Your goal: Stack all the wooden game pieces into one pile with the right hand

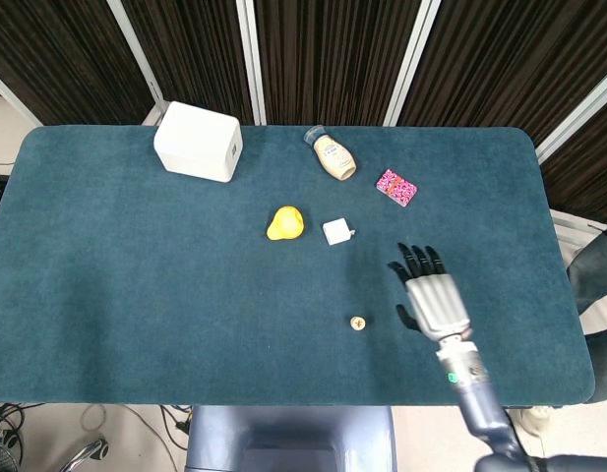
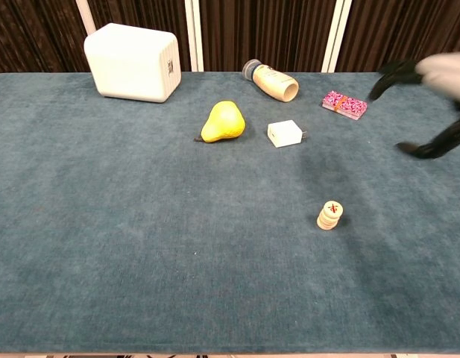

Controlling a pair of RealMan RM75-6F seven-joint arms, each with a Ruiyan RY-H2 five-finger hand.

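A small pile of round wooden game pieces (image 2: 329, 216) stands alone on the blue table, its top piece marked with a red X; from above the pile (image 1: 357, 323) shows as one disc. My right hand (image 1: 436, 298) hovers to the right of the pile, apart from it, fingers spread and holding nothing. In the chest view the right hand (image 2: 431, 97) is blurred at the upper right edge, well above and right of the pile. My left hand appears in neither view.
A yellow pear (image 1: 284, 222) and a small white cube (image 1: 335, 232) lie mid-table. Further back are a white box (image 1: 198, 142), a bottle lying on its side (image 1: 332, 155) and a pink patterned packet (image 1: 395, 187). The table's front edge (image 1: 283, 401) runs well below the pile.
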